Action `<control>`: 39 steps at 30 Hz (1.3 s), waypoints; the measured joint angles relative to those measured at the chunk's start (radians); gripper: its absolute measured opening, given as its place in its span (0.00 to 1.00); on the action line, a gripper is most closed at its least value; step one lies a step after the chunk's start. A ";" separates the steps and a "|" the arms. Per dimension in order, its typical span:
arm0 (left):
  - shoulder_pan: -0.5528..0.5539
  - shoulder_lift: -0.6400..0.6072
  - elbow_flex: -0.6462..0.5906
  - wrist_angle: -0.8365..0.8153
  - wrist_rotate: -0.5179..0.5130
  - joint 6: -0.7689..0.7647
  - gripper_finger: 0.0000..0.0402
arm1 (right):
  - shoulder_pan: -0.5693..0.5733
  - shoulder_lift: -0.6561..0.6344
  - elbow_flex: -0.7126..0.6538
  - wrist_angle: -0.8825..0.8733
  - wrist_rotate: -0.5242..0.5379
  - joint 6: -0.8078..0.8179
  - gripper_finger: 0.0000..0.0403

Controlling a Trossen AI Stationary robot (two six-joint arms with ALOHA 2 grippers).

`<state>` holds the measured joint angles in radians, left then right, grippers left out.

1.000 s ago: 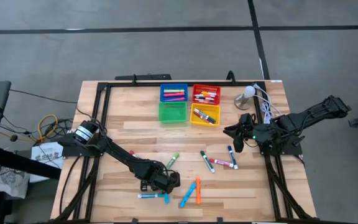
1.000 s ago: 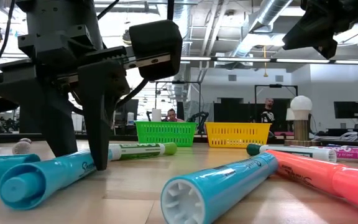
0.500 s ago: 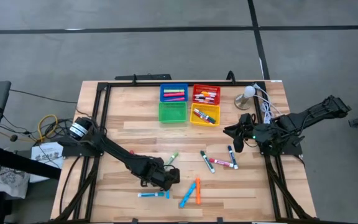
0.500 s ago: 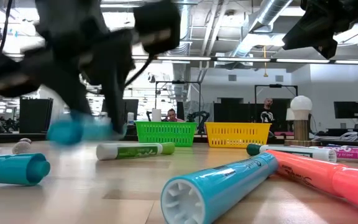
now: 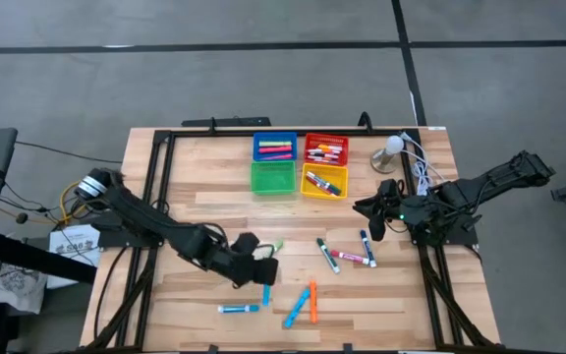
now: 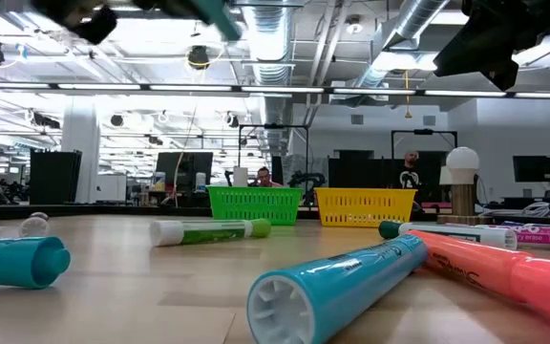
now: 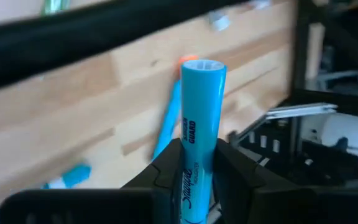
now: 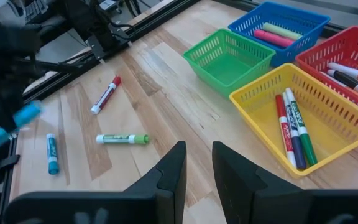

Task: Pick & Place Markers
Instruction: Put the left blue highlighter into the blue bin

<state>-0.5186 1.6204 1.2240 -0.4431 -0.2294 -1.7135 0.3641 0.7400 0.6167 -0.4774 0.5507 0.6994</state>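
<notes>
High view: the left gripper (image 5: 259,264) was seen over the middle of the table (image 5: 204,192), a blue marker (image 5: 266,292) hanging from it toward the near edge; the four bins were noted at the far side, the blue bin (image 5: 274,147) beside the red bin (image 5: 326,149), the green bin (image 5: 272,178) and yellow bin (image 5: 324,183) in front of them; the blue bin was judged to lie ahead of the left gripper and slightly to its right, with the green bin between; the right gripper (image 5: 368,207) was held idle near the table's right edge, beside the yellow bin; loose markers were left on the near half.

Low view: the left arm was lifted almost out of the picture, only a blur at the top; a teal marker (image 6: 347,285) and a green-capped marker (image 6: 208,229) lay flat on the table; the green and yellow bins stood far behind.

Left wrist view: the fingers (image 7: 166,171) were closed on the blue marker's barrel, its long axis running straight out past the fingertips, the flat end foremost; the wood was well below.

Right wrist view: the right gripper's fingers stood slightly apart, nothing between them; the yellow bin held several markers; the green bin looked empty.
</notes>
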 joint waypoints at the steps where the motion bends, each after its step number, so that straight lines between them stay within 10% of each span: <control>1: 0.005 -0.018 0.000 0.004 -0.020 0.051 0.17 | 0.000 0.000 0.000 0.000 0.000 0.000 0.17; 11: 0.115 -0.148 0.001 0.054 -0.101 0.477 0.17 | 0.000 0.000 0.000 0.001 0.000 0.000 0.17; 21: 0.231 -0.161 0.002 0.412 0.206 1.001 0.17 | 0.000 0.000 0.000 0.001 0.001 0.000 0.17; 31: 0.316 -0.161 -0.027 0.478 0.343 1.016 0.17 | 0.000 0.000 0.000 0.000 0.003 0.000 0.17; 39: 0.456 -0.160 -0.076 0.126 0.327 0.917 0.17 | 0.000 0.000 0.000 0.000 0.004 0.000 0.17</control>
<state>-0.0621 1.4605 1.1480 -0.3168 0.0978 -0.7967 0.3637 0.7400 0.6167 -0.4777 0.5545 0.6991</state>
